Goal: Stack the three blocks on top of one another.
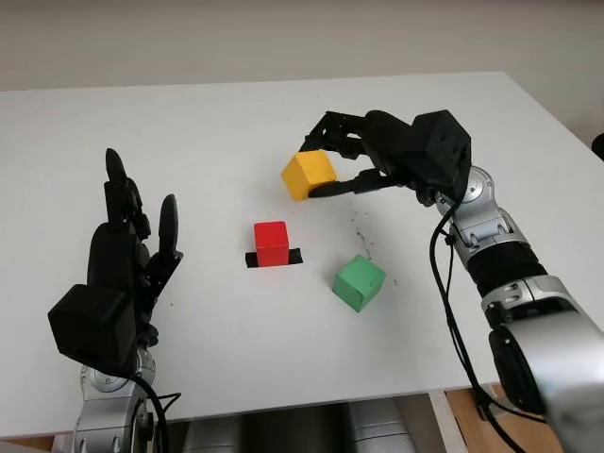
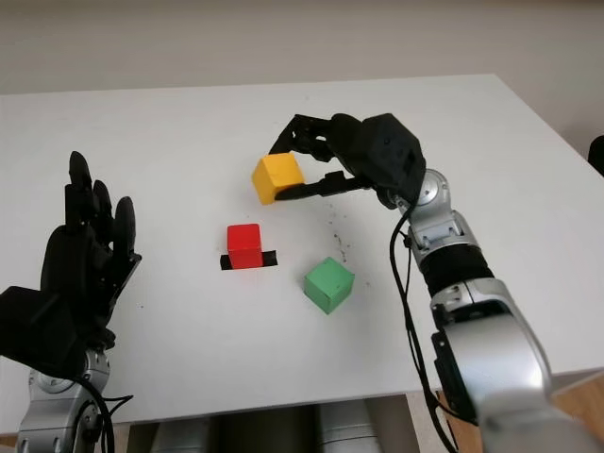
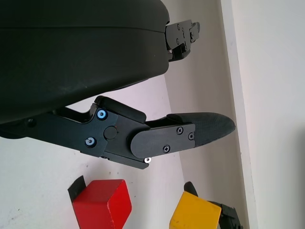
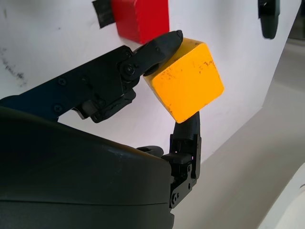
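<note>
My right hand (image 1: 326, 165) is shut on the yellow block (image 1: 308, 175), pinching it between thumb and fingers and holding it tilted in the air, up and to the right of the red block (image 1: 271, 242). In the right wrist view the yellow block (image 4: 187, 78) sits between the fingertips with the red block (image 4: 141, 18) beyond it. The red block stands on a strip of black tape (image 1: 294, 256) at the table's middle. The green block (image 1: 359, 281) lies on the table to the red one's lower right. My left hand (image 1: 127, 255) is open, raised at the left.
The white table (image 1: 217, 142) runs back to a pale wall; its front edge (image 1: 311, 401) is close to me and its right edge slants off at the far right. Small dark specks (image 1: 363, 236) mark the surface near the green block.
</note>
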Controlling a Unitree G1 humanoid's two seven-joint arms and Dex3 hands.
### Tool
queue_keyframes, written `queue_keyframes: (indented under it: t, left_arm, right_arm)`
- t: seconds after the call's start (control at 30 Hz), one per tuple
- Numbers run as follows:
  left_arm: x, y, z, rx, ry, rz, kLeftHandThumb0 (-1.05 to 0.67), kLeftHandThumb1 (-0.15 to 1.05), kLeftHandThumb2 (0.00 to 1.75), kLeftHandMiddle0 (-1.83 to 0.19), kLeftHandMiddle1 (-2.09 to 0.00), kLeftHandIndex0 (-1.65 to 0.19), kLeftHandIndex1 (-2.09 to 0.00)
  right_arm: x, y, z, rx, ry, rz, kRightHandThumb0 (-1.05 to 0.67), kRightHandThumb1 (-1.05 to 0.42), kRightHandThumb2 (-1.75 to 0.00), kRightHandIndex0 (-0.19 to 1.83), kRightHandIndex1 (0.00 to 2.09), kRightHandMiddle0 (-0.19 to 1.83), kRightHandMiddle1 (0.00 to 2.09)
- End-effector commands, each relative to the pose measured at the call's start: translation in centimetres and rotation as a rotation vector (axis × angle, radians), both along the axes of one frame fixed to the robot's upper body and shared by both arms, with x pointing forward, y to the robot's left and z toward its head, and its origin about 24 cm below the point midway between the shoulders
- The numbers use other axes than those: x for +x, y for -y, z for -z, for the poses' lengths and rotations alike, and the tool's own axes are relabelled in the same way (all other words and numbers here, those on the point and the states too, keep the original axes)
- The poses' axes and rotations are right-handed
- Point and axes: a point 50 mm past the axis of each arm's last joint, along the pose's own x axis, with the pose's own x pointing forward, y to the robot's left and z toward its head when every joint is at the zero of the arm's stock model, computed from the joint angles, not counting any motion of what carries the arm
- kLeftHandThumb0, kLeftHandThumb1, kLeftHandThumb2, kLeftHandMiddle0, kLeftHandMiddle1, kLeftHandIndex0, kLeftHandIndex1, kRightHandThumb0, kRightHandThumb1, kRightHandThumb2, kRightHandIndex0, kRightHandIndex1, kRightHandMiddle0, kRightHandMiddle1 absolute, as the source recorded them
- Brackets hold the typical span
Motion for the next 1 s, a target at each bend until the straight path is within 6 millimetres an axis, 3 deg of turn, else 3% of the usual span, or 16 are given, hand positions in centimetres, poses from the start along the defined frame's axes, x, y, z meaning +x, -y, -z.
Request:
queue_keyframes:
  t: [0.0, 0.43, 0.97]
  left_arm:
    - [-0.2, 0.2, -0.2, -0.009, 0.015, -0.001, -0.68, 1.05, 0.55, 0.19, -0.05, 0.19, 0.00]
    - [-0.2, 0.7, 0.0, 0.000, -0.004, -0.013, -0.68, 1.05, 0.56, 0.19, -0.05, 0.19, 0.00]
    - [-0.4, 0.7, 0.2, -0.013, -0.005, -0.012, -0.66, 1.05, 0.56, 0.19, -0.04, 0.19, 0.00]
  right_arm:
    - [-0.4, -0.8, -0.6, -0.012, 0.020, -0.027, -0.49, -0.90, -0.05, 0.39, 0.08, 0.42, 1.62]
    - [-1.4, -3.6, -0.5, -0.128, -0.041, -0.101, -0.51, -0.90, -0.05, 0.43, 0.09, 0.46, 1.65]
    - [-0.9, -4.2, 0.1, -0.199, -0.064, -0.071, -0.49, -0.91, -0.06, 0.42, 0.09, 0.44, 1.60]
